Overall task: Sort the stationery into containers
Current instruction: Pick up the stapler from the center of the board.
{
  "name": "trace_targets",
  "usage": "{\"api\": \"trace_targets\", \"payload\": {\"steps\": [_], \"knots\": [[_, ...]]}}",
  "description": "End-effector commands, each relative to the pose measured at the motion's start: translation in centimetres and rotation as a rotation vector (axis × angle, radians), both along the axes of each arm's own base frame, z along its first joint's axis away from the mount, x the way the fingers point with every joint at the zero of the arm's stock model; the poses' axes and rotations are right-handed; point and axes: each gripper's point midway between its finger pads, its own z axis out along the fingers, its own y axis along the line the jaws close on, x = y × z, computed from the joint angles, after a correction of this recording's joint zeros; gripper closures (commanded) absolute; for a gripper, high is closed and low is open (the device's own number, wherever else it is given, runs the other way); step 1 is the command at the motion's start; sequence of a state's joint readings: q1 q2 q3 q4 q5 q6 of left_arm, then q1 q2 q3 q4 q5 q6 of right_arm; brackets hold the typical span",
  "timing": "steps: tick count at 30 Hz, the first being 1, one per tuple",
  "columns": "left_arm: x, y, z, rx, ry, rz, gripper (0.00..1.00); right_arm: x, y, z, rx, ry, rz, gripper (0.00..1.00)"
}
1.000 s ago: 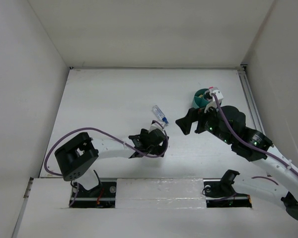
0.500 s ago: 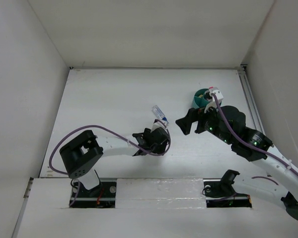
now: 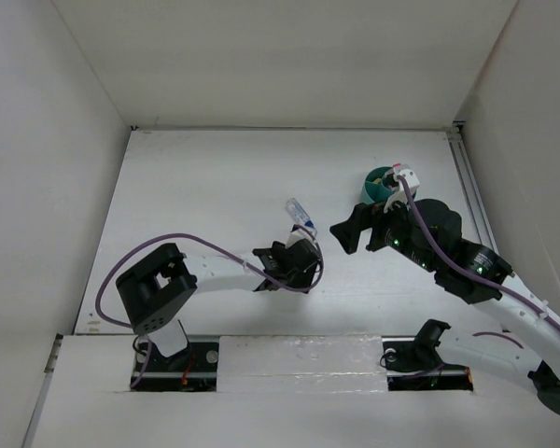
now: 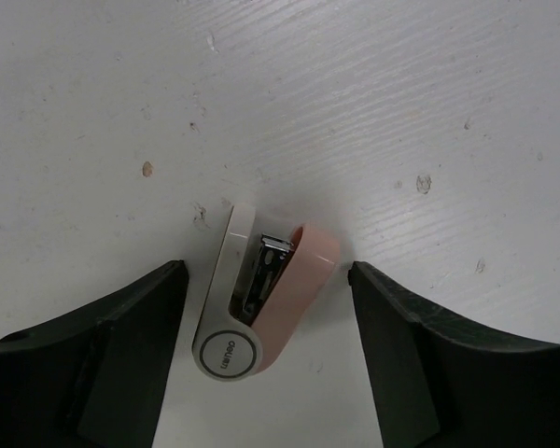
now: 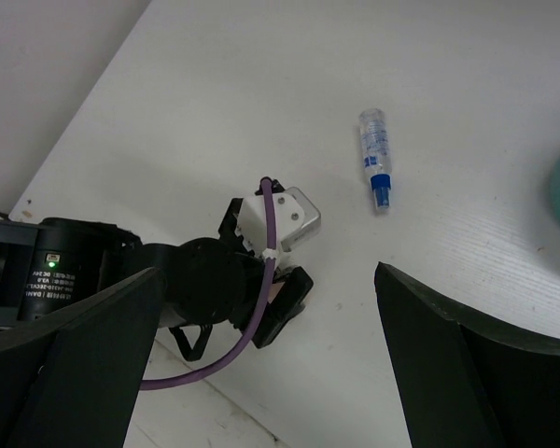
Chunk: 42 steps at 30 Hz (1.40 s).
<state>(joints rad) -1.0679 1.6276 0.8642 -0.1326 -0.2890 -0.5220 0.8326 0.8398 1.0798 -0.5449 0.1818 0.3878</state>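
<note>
Top external | right arm [image 3: 439,245] overlaps teal bowl [image 3: 374,183] | tube [image 3: 301,216] near left claw [image 3: 299,263]

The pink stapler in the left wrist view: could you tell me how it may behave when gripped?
The stapler looks like hard plastic, so it is probably stiff and light. It lies slanted between the fingers, so it may twist as they close. Its smooth rounded shell could slip, and its two halves might pinch together.

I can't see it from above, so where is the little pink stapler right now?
In the left wrist view the pink stapler lies flat on the white table, between the two fingers of the left gripper.
</note>
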Motion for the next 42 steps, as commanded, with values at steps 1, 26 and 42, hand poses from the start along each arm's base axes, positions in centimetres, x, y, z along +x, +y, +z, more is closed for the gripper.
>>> {"api": "trace_targets", "payload": {"steps": [1,26,42], "knots": [[-1.72,0.89,-0.65,0.074,0.068,-0.012,0.31,0.3,0.22,1.87,0.041,-0.055,0.005,0.0],[-1.97,1.49,-0.64,0.089,0.084,0.027,0.41,0.16,0.07,2.13,0.048,-0.062,0.005,0.0],[-1.79,1.63,-1.03,0.102,0.073,0.016,0.62,0.07,0.21,1.7,0.043,-0.054,0.014,0.0]]}}
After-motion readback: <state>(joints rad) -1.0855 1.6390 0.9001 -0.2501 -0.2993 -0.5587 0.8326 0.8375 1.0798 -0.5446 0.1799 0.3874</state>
